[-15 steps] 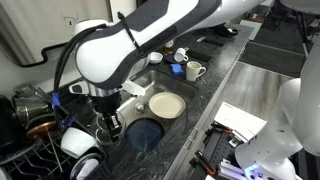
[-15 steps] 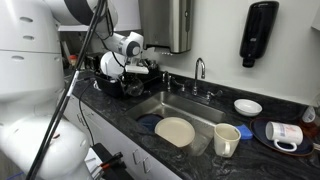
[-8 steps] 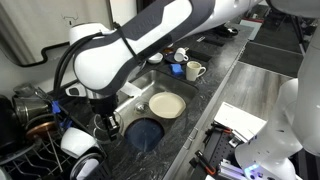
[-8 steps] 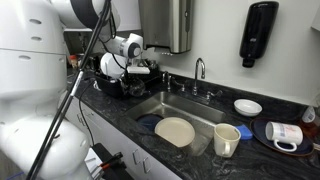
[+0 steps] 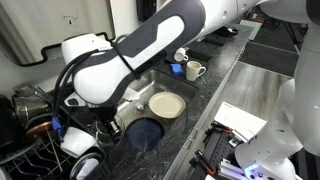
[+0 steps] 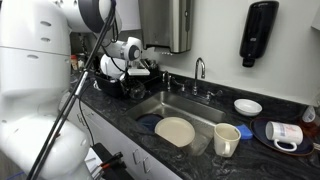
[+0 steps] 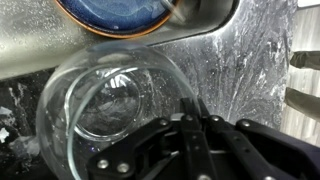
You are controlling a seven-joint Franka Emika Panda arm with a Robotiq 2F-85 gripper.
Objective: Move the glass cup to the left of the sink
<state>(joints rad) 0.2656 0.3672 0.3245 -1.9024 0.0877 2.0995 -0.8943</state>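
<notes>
The glass cup (image 7: 100,110) fills the wrist view, clear and upright on the speckled counter (image 7: 250,60) beside the sink's steel edge (image 7: 30,55). My gripper (image 7: 190,118) is shut with its black fingers pinched on the cup's near rim wall. In both exterior views the gripper (image 5: 105,125) (image 6: 143,70) hangs over the counter between the dish rack and the sink (image 5: 130,92) (image 6: 205,108). I can make out the cup there. The chrome tap (image 6: 199,70) stands behind the basin.
A cream plate (image 5: 166,104) (image 6: 174,131) and a blue plate (image 5: 145,133) (image 7: 110,15) lie in the sink. A crowded dish rack (image 5: 30,120) (image 6: 112,82) is beside the gripper. A cream mug (image 5: 195,70) (image 6: 227,138), a small blue sponge (image 5: 177,69) and a white bowl (image 6: 247,106) stand beyond the sink.
The arm's white body has swung lower and nearer the dish rack. The gripper stays almost in place at the sink's edge.
</notes>
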